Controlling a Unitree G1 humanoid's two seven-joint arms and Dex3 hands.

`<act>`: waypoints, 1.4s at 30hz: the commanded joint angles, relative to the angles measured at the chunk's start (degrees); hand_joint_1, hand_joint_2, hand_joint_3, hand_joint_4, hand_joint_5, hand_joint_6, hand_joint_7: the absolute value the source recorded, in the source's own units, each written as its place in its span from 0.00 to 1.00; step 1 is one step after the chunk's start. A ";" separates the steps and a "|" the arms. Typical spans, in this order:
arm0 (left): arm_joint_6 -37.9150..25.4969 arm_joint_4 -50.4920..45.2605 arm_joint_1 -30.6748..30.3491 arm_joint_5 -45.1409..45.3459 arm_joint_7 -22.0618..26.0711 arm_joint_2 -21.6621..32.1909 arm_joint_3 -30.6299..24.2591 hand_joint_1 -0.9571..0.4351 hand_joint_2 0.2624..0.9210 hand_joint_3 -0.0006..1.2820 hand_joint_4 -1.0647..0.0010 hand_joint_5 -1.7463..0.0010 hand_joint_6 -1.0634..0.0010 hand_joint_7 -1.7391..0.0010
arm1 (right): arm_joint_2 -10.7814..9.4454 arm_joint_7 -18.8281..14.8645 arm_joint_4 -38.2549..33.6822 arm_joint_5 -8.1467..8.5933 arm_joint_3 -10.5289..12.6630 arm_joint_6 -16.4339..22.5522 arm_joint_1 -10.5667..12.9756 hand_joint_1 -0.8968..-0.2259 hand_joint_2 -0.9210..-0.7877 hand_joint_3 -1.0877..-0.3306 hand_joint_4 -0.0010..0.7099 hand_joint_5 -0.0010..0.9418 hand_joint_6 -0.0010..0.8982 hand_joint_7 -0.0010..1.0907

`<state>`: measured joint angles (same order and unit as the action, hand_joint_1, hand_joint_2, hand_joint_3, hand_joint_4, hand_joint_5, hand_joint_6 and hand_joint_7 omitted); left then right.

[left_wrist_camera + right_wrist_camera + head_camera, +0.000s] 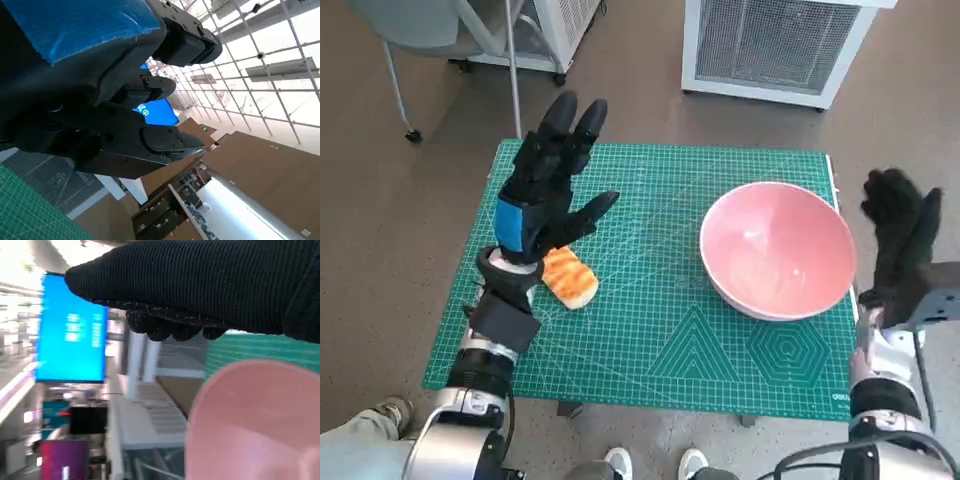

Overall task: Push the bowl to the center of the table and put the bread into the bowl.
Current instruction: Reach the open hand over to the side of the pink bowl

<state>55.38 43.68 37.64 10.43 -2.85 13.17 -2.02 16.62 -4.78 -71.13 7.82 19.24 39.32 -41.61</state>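
Note:
A pink bowl (778, 250) stands on the right part of the green cutting mat (660, 330), near its right edge; its rim also shows at the lower right of the right wrist view (250, 420). An orange piece of bread (570, 278) lies on the mat's left part. My left hand (545, 185) is raised above the bread with its fingers spread and holds nothing; the left wrist view shows its fingers (150, 145) against the room. My right hand (900, 245) is upright just right of the bowl, fingers apart, empty; I cannot tell if it touches the rim. The glove (200, 285) shows in the right wrist view.
A white slatted unit (775, 45) stands on the floor behind the table. A chair on wheels (430, 40) is at the back left. A person's shoes (655, 465) show below the table's front edge.

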 commanded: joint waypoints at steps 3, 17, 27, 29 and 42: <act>-0.96 -1.71 -0.81 -0.33 -0.27 0.46 -0.29 0.57 1.00 0.21 0.66 1.00 0.66 1.00 | -3.33 -0.91 -1.19 -0.21 -0.81 -3.17 1.95 0.47 0.00 0.31 0.28 0.00 0.03 0.46; -2.19 -3.56 -1.69 -0.84 0.31 0.82 -0.40 0.57 1.00 0.21 0.66 1.00 0.66 1.00 | -6.85 -4.48 -1.23 -1.90 -3.85 -3.88 0.46 0.40 0.00 0.33 0.27 0.01 0.04 0.43; -2.48 -4.08 -2.08 -0.98 0.55 1.18 -0.55 0.57 1.00 0.21 0.66 1.00 0.66 1.00 | -9.57 -3.94 -1.95 -1.44 -4.11 -4.67 -2.24 0.37 0.00 0.34 0.30 0.01 0.09 0.38; -2.61 -4.25 -2.13 -1.05 0.66 1.26 -0.61 0.57 1.00 0.21 0.66 1.00 0.66 1.00 | -10.62 -3.99 -2.18 -1.04 -3.82 -5.07 -3.09 0.37 0.00 0.35 0.31 0.02 0.10 0.37; -3.04 -4.68 -2.24 -1.06 0.98 2.04 -0.89 0.57 1.00 0.21 0.66 1.00 0.65 1.00 | -14.39 -3.48 -3.54 -1.33 -3.46 -7.94 -7.14 0.38 0.00 0.39 0.35 0.02 0.14 0.36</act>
<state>52.65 39.64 36.13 10.26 -2.12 14.46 -2.47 3.12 -8.80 -73.35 6.59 15.61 33.24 -48.46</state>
